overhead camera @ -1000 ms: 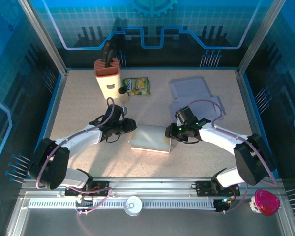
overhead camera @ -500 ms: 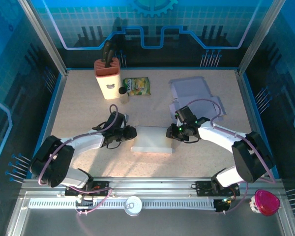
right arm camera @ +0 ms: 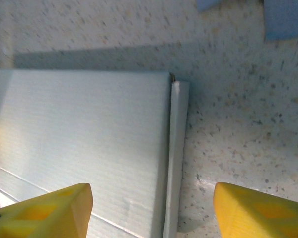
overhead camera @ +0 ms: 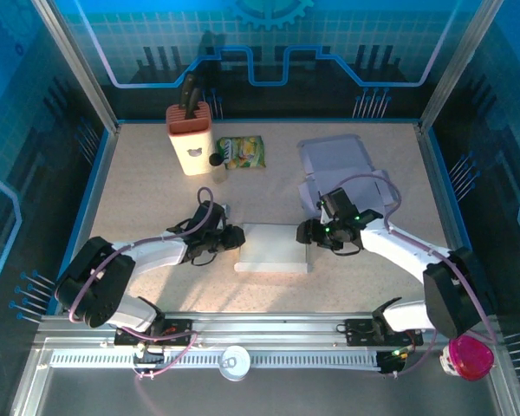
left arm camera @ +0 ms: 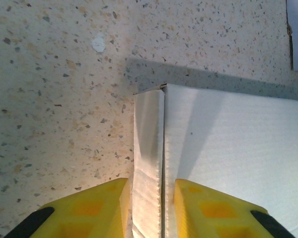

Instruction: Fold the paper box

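The white paper box [overhead camera: 273,248] lies closed and flat on the speckled table between both arms. My left gripper [overhead camera: 235,238] is at its left end. In the left wrist view that gripper [left arm camera: 149,210] is shut on the box's [left arm camera: 228,144] upright left side wall, one yellow finger [left arm camera: 89,208] outside it and the other on the lid side. My right gripper [overhead camera: 307,234] hangs at the box's right end. In the right wrist view it [right arm camera: 154,213] stands open, its fingertips [right arm camera: 49,208] wide apart astride the right edge of the box [right arm camera: 84,129], touching nothing.
Flat bluish cardboard sheets [overhead camera: 334,163] lie behind the right arm. A knife block [overhead camera: 191,139] and a green snack bag [overhead camera: 241,152] stand at the back left. A pink thing [overhead camera: 468,356] and a round tin [overhead camera: 235,361] sit by the front rail.
My right gripper has opened and let go of the box's right edge. The box has settled flat and shifted slightly right. The left gripper followed it, still gripping.
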Motion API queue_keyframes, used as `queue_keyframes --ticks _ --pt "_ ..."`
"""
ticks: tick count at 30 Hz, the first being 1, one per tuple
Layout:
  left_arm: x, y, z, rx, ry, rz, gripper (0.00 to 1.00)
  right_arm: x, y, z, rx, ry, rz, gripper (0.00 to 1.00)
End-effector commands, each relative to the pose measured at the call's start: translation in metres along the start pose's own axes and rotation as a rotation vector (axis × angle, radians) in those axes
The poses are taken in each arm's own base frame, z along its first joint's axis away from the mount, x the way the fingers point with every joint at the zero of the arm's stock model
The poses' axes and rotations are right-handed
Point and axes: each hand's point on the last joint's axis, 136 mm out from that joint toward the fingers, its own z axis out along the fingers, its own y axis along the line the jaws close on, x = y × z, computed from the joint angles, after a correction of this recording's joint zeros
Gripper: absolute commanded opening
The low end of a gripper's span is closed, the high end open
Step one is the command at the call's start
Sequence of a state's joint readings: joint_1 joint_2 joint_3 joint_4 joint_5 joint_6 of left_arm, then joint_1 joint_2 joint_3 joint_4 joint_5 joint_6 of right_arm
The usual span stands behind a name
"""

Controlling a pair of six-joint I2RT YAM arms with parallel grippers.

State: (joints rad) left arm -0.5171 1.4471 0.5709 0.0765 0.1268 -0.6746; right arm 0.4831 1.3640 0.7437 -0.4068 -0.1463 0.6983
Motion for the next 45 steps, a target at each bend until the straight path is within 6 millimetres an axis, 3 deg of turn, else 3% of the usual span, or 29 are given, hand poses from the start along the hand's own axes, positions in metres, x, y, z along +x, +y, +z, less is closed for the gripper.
queue_keyframes --ticks 1,7,17,24,30,34,37,45 --pt "0.018 0.016 0.005 -0.056 0.043 -0.014 0.30 0.014 -0.001 0.016 -0.035 0.073 -0.014 0.61" --pt "0.018 0.015 0.003 -0.052 0.036 -0.018 0.30 0.025 -0.015 0.040 0.009 0.125 0.015 0.42" --pt "0.017 -0.002 -0.021 0.033 0.011 -0.015 0.37 0.027 -0.018 0.043 0.016 0.117 0.025 0.23" --pt "0.033 0.008 -0.024 0.012 0.057 -0.031 0.41 0.024 -0.012 0.038 0.003 0.104 0.017 0.19" --pt "0.033 0.008 -0.017 0.023 0.063 -0.027 0.40 0.024 -0.009 0.038 -0.001 0.108 0.007 0.17" --pt "0.035 0.009 -0.010 0.026 0.074 -0.031 0.38 0.023 -0.007 0.036 -0.012 0.104 -0.002 0.18" --pt "0.037 0.011 -0.007 0.026 0.075 -0.038 0.35 0.021 -0.004 0.033 -0.040 0.093 -0.015 0.24" --pt "0.038 0.021 -0.005 -0.002 0.062 -0.041 0.18 0.015 -0.004 0.028 -0.184 0.079 0.018 0.56"
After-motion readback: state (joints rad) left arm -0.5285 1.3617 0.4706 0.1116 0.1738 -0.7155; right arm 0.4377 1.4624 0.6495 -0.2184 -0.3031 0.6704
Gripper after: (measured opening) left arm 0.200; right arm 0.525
